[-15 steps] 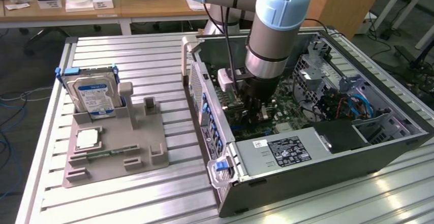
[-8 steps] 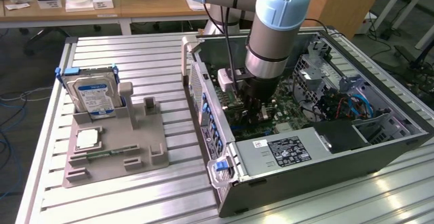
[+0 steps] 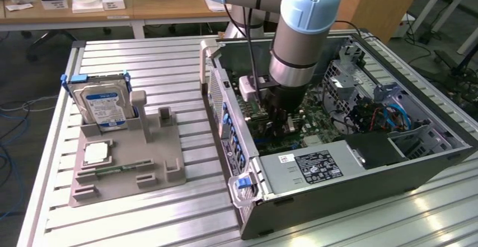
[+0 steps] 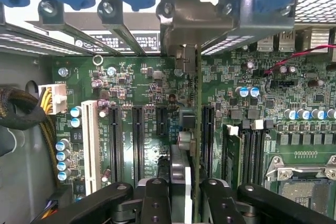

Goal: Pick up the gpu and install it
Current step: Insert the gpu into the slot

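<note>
In the wrist view the gpu (image 4: 195,108) shows edge-on as a thin dark card standing upright over the green motherboard (image 4: 142,82). It lies parallel to the black expansion slots (image 4: 137,140). Its greyish metal bracket (image 4: 191,17) is up against the case's rear slot openings. My gripper (image 4: 185,190) is shut on the card's near end, a black finger (image 4: 156,198) on each side. I cannot tell whether the card's edge sits in a slot. In the exterior view my gripper (image 3: 282,125) reaches straight down inside the open computer case (image 3: 359,202), low over the motherboard.
A grey fixture (image 3: 149,135) at the exterior view's left holds a silver hard drive (image 3: 104,104) and a square processor chip (image 3: 97,153). Inside the case are the power supply (image 3: 321,166), blue cables (image 3: 392,115), a white slot (image 4: 89,145), a memory stick (image 4: 234,153) and the processor socket (image 4: 302,182).
</note>
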`<action>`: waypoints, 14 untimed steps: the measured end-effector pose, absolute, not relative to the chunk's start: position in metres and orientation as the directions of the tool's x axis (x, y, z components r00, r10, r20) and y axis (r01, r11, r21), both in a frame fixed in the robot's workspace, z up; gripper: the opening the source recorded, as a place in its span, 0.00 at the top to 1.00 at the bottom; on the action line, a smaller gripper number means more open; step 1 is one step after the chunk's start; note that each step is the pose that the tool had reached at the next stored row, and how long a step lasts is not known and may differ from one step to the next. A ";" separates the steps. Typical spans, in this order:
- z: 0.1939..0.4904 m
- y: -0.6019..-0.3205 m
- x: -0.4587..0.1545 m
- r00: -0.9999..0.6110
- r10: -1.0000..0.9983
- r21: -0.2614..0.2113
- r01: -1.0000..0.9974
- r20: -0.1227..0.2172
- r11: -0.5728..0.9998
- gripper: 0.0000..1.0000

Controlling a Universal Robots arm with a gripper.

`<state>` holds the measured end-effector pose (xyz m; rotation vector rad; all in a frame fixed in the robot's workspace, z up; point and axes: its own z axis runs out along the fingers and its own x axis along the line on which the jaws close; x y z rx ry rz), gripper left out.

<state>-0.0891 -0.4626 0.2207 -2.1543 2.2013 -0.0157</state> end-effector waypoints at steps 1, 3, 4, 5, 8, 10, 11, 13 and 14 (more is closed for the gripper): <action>0.220 -0.463 -0.090 -0.021 -0.999 -0.050 -0.998 -0.037 0.023 0.72; 0.219 -0.463 -0.090 -0.021 -0.999 -0.050 -0.998 -0.036 0.023 0.72; 0.218 -0.463 -0.090 -0.021 -0.999 -0.050 -0.998 -0.036 0.023 0.72; 0.216 -0.463 -0.091 -0.021 -0.999 -0.050 -0.998 -0.036 0.022 0.72; 0.213 -0.463 -0.091 -0.021 -0.999 -0.050 -0.999 -0.036 0.023 0.72; 0.213 -0.463 -0.091 -0.021 -0.999 -0.050 -0.998 -0.036 0.023 0.72; 0.213 -0.463 -0.091 -0.021 -0.999 -0.050 -0.998 -0.036 0.023 0.72; 0.213 -0.463 -0.091 -0.021 -0.999 -0.050 -0.998 -0.037 0.023 0.72; 0.213 -0.463 -0.091 -0.021 -0.999 -0.050 -0.998 -0.037 0.023 0.72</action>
